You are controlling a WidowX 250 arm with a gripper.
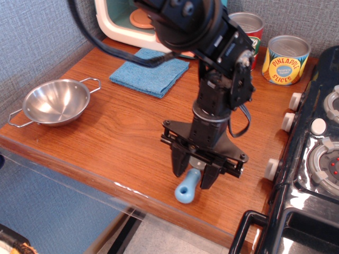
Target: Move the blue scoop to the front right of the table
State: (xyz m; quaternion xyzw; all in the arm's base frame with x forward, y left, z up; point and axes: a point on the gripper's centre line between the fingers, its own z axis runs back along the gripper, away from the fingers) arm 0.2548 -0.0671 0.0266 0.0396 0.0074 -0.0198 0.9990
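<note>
The blue scoop (186, 191) lies on the reddish-brown table (122, 132) near its front edge, right of the middle. Its light-blue handle points toward the front edge; its grey bowl is mostly hidden under the gripper. My gripper (194, 177) points straight down over the scoop, its black fingers (179, 168) spread on either side of the handle. The jaws stand open, with a gap showing between each finger and the handle.
A steel two-handled bowl (55, 101) sits at the left. A blue cloth (150, 72) lies at the back, before a white-and-teal toy appliance (124, 24). A pineapple can (286, 59) and a tomato can (250, 26) stand at the back right. A black toy stove (312, 159) borders the right side.
</note>
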